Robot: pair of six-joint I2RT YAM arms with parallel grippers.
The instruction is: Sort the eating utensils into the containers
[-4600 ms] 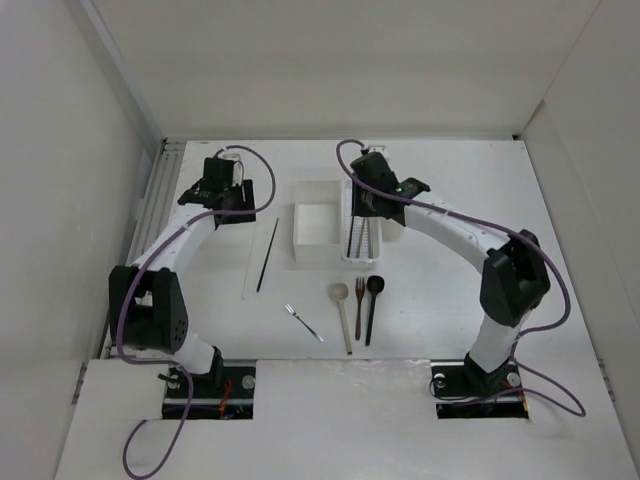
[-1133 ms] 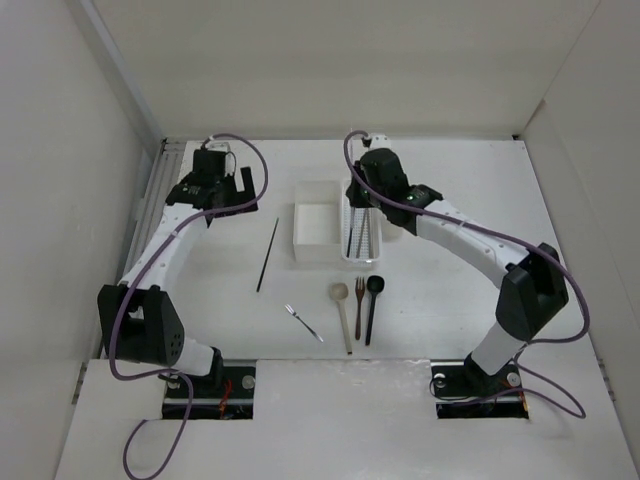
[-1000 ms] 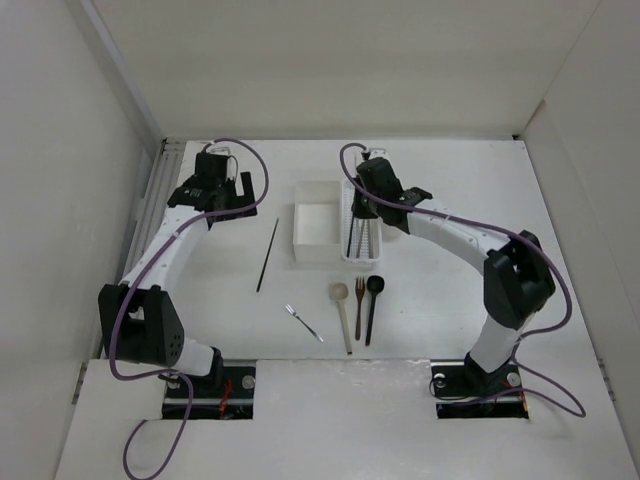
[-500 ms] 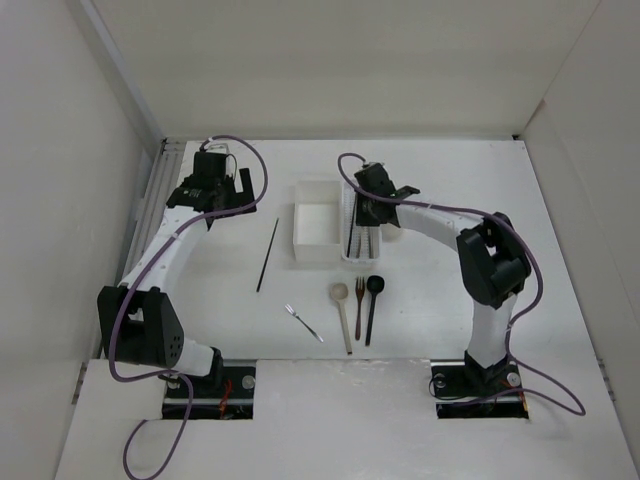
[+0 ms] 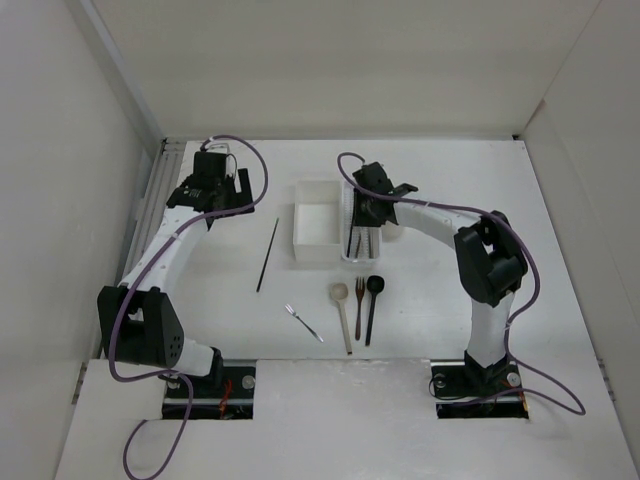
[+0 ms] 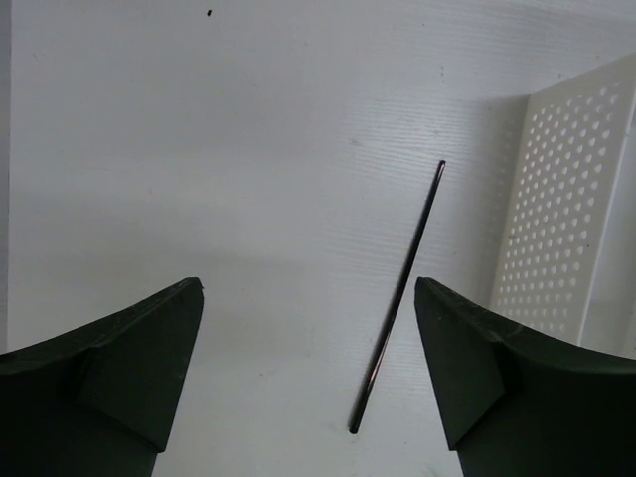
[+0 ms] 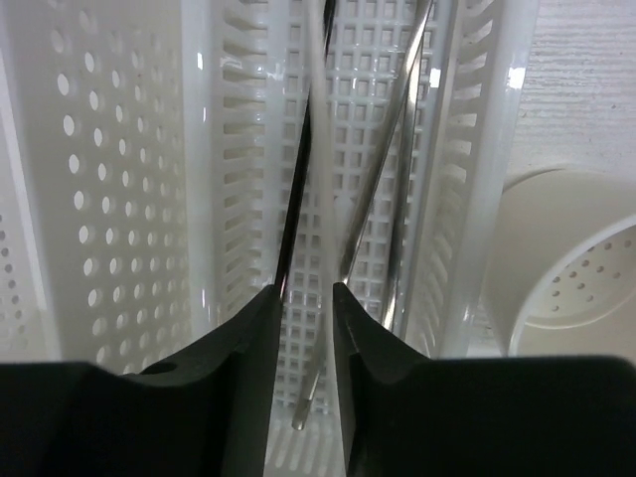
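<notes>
My right gripper [image 5: 366, 212] hangs over the white perforated tray [image 5: 362, 246]. Seen from the right wrist, its jaws [image 7: 304, 288] stand a little open around a pale chopstick [image 7: 316, 149] that lies in the tray [image 7: 467, 179] beside dark chopsticks [image 7: 296, 189]. My left gripper [image 5: 232, 198] is open and empty at the back left. In the left wrist view, one dark chopstick [image 6: 402, 298] lies on the table below the left gripper [image 6: 308, 283]. A silver fork [image 5: 303, 323], pale wooden spoon [image 5: 342, 312], brown fork [image 5: 358, 305] and black spoon [image 5: 372, 305] lie near the front.
A white square box [image 5: 315, 248] stands left of the tray, its perforated wall [image 6: 556, 219] in the left wrist view. A round beige cup [image 7: 561, 268] sits right of the tray. Metal rails [image 5: 160, 190] run along the left wall.
The right arm's elbow has folded inward while its gripper stayed over the tray, jaws now parted around the pale chopstick. The left arm has hardly moved.
</notes>
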